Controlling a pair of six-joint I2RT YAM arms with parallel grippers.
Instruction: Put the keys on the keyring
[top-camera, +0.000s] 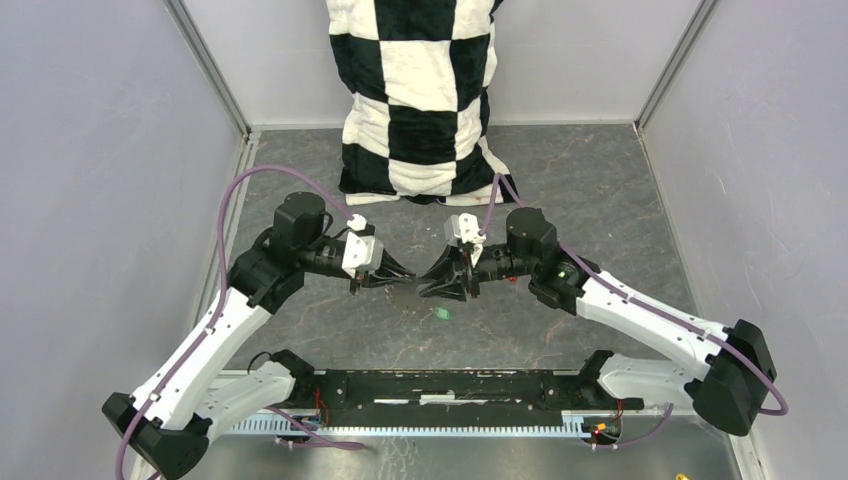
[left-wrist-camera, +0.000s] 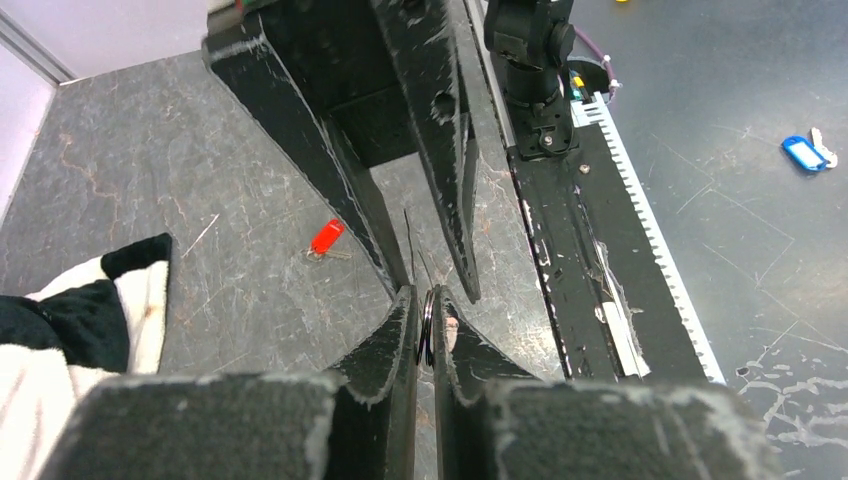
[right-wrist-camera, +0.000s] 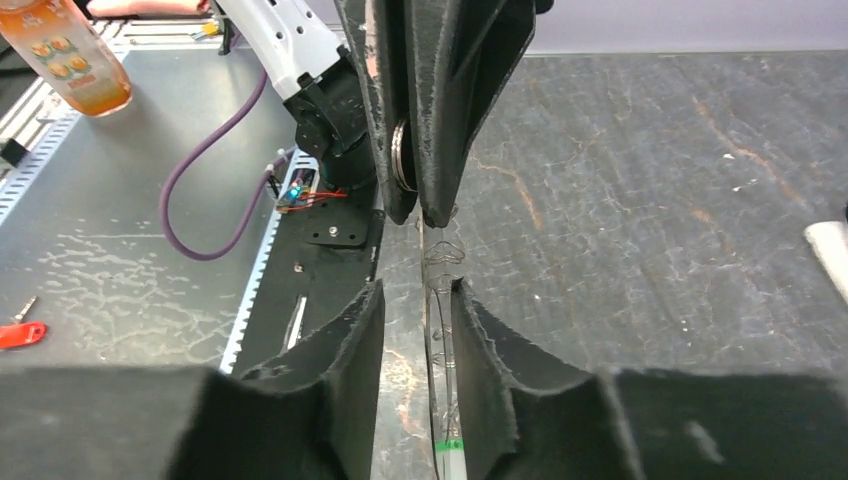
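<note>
Start at your right pincer. Its fingers stand apart with a clear gap, and neither pad touches anything that you can see. A thin wire of the keyring runs through that gap, lengthwise along the fingers, straight ahead from the palm to the tips.

Low in the same gap a scrap of green shows. You cannot tell from the right wrist view whether it hangs on the wire or lies on the table beneath.

Just ahead of the tips, tip to tip with you, the left pincer is clamped tight on a small dark metal ring of the keyring. It holds the ring edge-on to you.

From above, the green key lies on the table just beside the right pincer, on the side toward the arm bases. The right arm is plainly the nearer one to it.

The red key lies flat on the table, off to one side of the left pincer's fingers and well apart from them.

Farther out are a blue tag, an orange bottle and a checkered cloth. No brand or writing is readable on any of them; the bottle's label shows only small orange pictures.
</note>
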